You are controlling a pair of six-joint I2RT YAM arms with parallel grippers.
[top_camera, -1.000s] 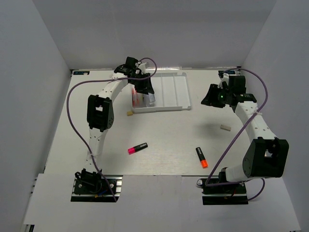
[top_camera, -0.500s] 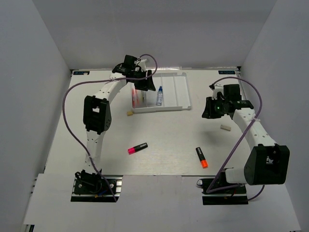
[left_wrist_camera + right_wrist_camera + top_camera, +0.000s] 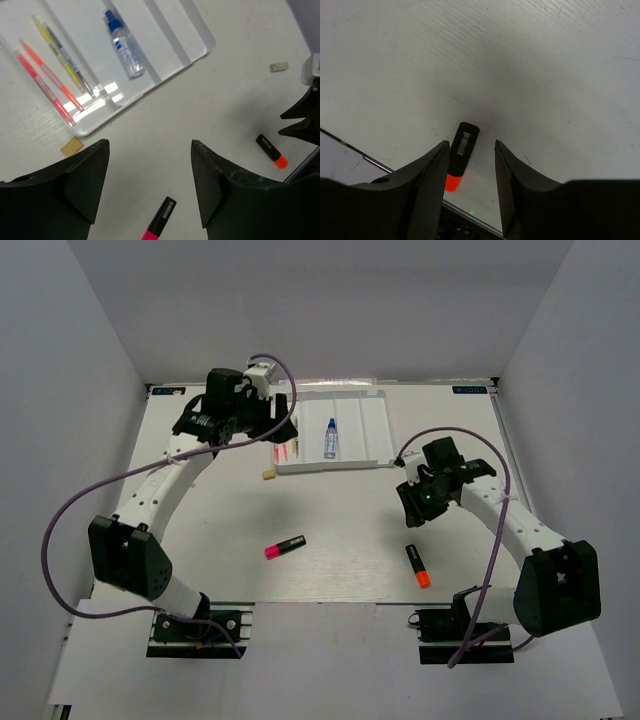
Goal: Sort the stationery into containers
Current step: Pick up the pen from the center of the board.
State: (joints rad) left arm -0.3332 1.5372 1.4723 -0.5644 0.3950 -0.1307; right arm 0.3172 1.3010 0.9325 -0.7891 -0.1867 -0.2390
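The left end effector hangs high over the counter near the left end of the white tray. Its two fingers are spread wide with nothing between them, and it touches nothing.

The right end effector is lower, over the right half of the counter, with its fingers parted to a moderate gap. In its own camera the orange-ended highlighter shows in that gap. From above, though, this highlighter lies flat on the counter a little nearer the arm bases than the fingers, so I see no contact and no grip.

In the tray, the yellow pen, grey pen, orange pen and pink pen lie side by side in the left end compartment. The blue-capped bottle lies on its side in the compartment next to them.

Loose on the counter are:
- the pink-ended highlighter, toward the middle and well apart from the tray;
- one beige eraser, just beside the tray's near left corner;
- a second eraser, off to the right, near the right arm.
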